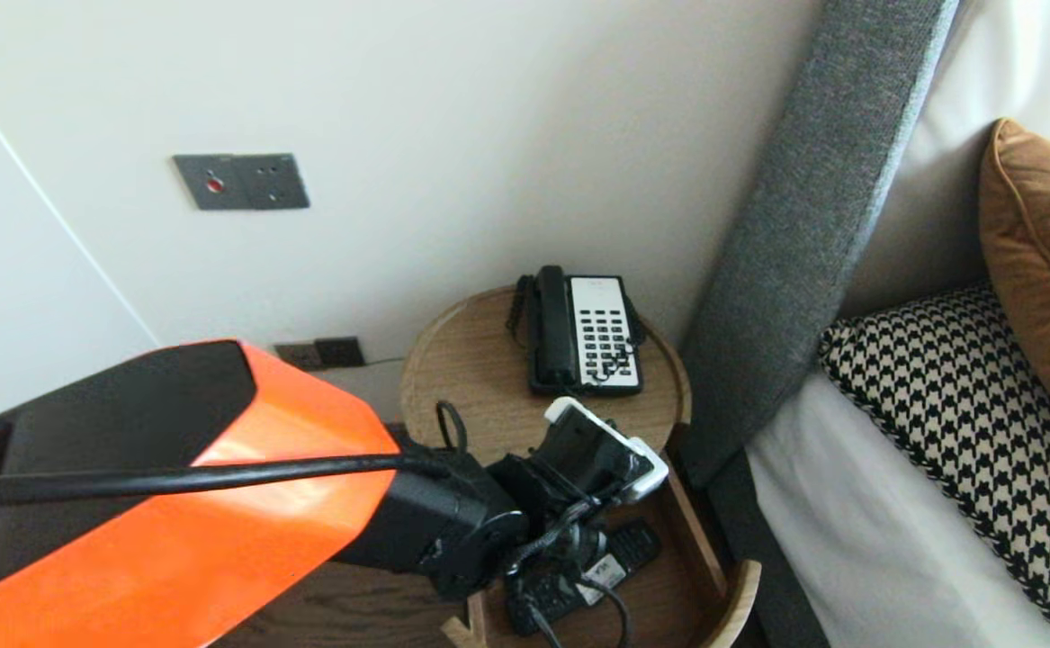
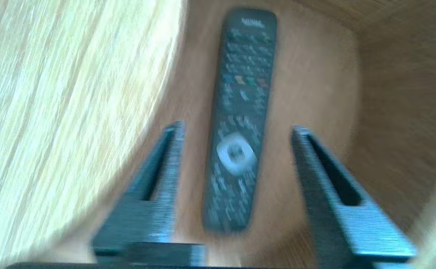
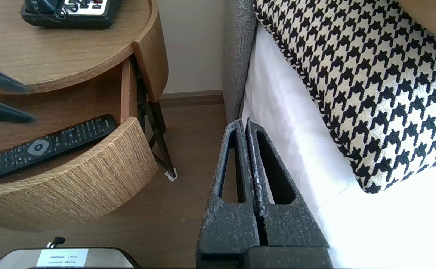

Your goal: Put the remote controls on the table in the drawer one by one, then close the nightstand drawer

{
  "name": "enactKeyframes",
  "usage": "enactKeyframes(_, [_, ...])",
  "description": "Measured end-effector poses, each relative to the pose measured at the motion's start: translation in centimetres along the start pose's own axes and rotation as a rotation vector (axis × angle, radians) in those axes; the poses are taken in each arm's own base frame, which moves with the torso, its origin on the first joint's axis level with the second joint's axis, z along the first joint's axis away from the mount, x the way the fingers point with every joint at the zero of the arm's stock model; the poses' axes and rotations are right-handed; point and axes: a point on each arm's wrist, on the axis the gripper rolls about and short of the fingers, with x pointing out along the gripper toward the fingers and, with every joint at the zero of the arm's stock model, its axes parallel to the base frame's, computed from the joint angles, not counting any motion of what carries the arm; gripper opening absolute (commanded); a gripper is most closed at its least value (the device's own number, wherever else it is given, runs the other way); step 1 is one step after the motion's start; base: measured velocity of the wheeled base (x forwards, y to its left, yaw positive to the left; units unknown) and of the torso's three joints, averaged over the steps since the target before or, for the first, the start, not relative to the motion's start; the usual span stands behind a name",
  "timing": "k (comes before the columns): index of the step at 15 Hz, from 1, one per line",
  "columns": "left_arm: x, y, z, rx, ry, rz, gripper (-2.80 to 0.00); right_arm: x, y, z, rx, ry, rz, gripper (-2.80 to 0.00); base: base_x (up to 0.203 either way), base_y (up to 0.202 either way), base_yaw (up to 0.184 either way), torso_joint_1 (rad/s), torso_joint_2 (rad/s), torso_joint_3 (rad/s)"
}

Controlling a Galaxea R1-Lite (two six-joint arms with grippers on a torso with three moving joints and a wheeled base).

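Two grippers, only one at work. Nearest, above the open drawer (image 3: 72, 186) of the round bedside table (image 1: 471, 378): left gripper (image 2: 237, 127), pointing down into the drawer, jaws spread wide, holding nothing. Between its fingers (image 2: 165, 160), in the left wrist view: a black remote control (image 2: 242, 74), flat and lengthwise on the drawer floor, buttons up, straddled around the silver ring of keys. No contact visible on either side; height above it impossible to judge.

Off to the robot's right, low beside the bed (image 3: 333, 179): right gripper (image 3: 246, 123), parked, pressed fully shut, empty.

Further back, on the table top: a black-and-white telephone (image 1: 583, 333) with a coiled cord, well apart from the drawer. Beyond that, a grey headboard (image 1: 803, 225), a houndstooth pillow (image 1: 956, 414), a brown cushion (image 1: 1042, 270), and on the wall a grey switch plate (image 1: 241, 180).

Possible trouble, as a judgement only:
- Tight space between the overhanging table top and the drawer front, hence a risk of knocking a finger or the wrist against the wooden rim.
- Slim remote lying flat on smooth wood: with a closure too high, a skid off its rounded edges; too low, fingertips scraping the drawer floor.
- With a closure off-centre, a twist of the remote toward the drawer wall instead of a clean pinch.
- Loose cables (image 1: 596, 594) hanging from the wrist close to the drawer: danger of snagging on its edge.
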Motion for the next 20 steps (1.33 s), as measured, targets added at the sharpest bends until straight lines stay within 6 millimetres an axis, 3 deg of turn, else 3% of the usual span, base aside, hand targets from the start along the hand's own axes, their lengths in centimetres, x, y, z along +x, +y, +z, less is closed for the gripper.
enactKeyframes(5, [-5.7, 0.4, -0.5, -0.102, -0.006, 0.047, -2.80, 0.0, 0.0, 0.0, 0.000, 0.000, 0.000, -2.80, 0.000, 0.000, 0.000, 0.000, 0.00, 0.000])
enactKeyframes(10, [-10.5, -0.8, -3.7, -0.194, 0.070, 0.032, -2.80, 0.0, 0.0, 0.0, 0.000, 0.000, 0.000, -2.80, 0.000, 0.000, 0.000, 0.000, 0.00, 0.000])
enactKeyframes(15, [-12.6, -3.8, -7.3, -0.189, 0.142, -0.028, -2.80, 0.0, 0.0, 0.0, 0.000, 0.000, 0.000, -2.80, 0.000, 0.000, 0.000, 0.000, 0.00, 0.000])
enactKeyframes(20, [-12.4, -4.6, -9.5, -0.164, 0.216, -0.042, -2.80, 0.0, 0.0, 0.0, 0.000, 0.000, 0.000, -2.80, 0.000, 0.000, 0.000, 0.000, 0.00, 0.000])
